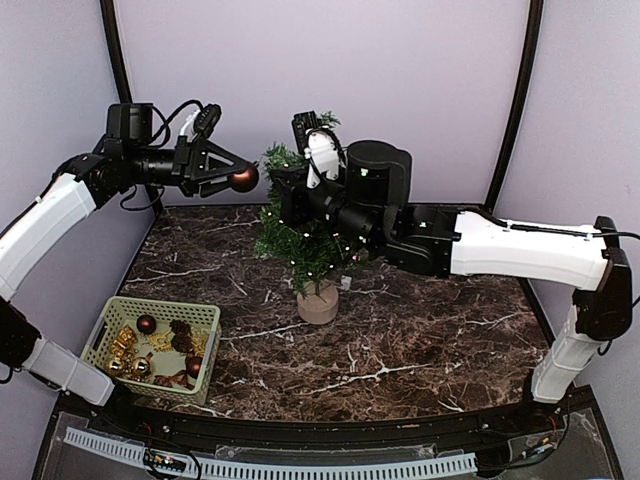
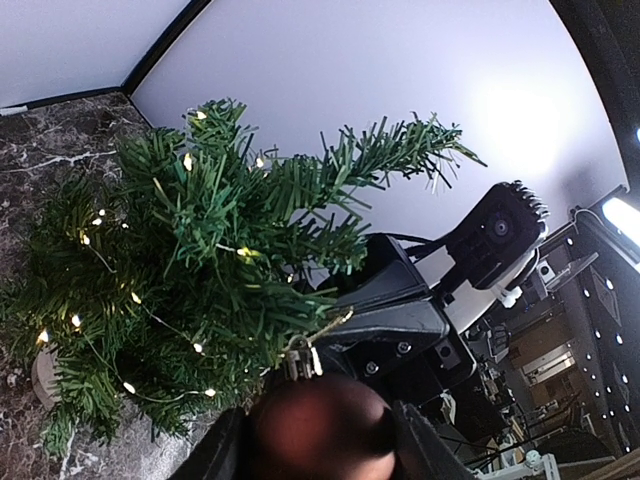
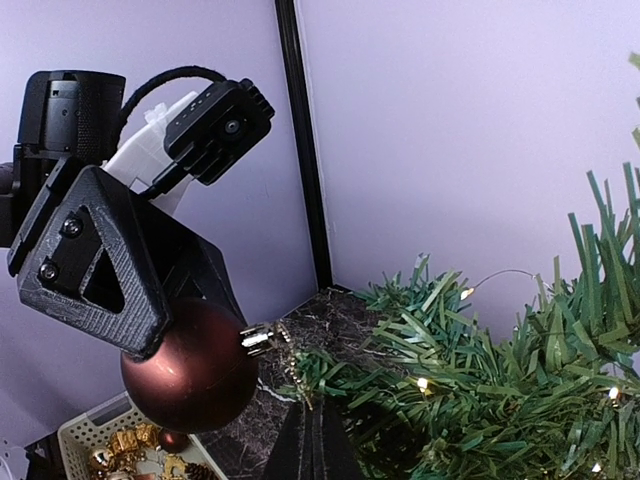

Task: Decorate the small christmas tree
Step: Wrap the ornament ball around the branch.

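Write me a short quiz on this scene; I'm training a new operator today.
1. True or false: the left claw grips a dark red bauble.
2. Where on the table does the green basket sit? A) near-left corner B) far-right corner C) centre
3. Short answer: does the bauble hang on the small christmas tree yet?
Key: 1 true; 2 A; 3 no, it is held beside the treetop.
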{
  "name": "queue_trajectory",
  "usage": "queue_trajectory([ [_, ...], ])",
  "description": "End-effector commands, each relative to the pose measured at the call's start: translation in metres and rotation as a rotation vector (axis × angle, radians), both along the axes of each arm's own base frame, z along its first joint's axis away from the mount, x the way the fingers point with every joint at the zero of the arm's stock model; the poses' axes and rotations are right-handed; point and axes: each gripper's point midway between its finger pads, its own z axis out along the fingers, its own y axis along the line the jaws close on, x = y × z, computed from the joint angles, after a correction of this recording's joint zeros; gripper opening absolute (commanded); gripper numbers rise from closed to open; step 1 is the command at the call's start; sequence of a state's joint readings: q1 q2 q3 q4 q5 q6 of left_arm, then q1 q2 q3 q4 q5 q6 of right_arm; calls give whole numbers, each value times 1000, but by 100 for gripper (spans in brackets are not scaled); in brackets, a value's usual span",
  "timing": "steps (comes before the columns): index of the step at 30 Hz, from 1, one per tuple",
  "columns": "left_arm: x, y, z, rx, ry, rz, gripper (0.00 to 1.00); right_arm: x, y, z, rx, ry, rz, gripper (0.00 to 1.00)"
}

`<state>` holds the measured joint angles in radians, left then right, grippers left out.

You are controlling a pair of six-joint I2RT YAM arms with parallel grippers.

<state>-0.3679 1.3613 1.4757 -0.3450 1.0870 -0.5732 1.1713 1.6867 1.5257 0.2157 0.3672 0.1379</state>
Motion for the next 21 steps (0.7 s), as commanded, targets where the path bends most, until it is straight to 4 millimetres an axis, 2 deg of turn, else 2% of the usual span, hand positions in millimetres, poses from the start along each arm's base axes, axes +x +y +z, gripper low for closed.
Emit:
queue_trajectory([
  [1, 1, 2, -4, 0, 27, 7, 38, -6, -6, 18, 57, 1, 5, 0],
  [12, 5, 0, -4, -10, 73, 12, 38, -8, -13, 11, 58, 24, -1, 0],
  [21, 10, -3, 1, -24, 75, 1, 38, -8, -17, 15, 67, 22, -12, 0],
])
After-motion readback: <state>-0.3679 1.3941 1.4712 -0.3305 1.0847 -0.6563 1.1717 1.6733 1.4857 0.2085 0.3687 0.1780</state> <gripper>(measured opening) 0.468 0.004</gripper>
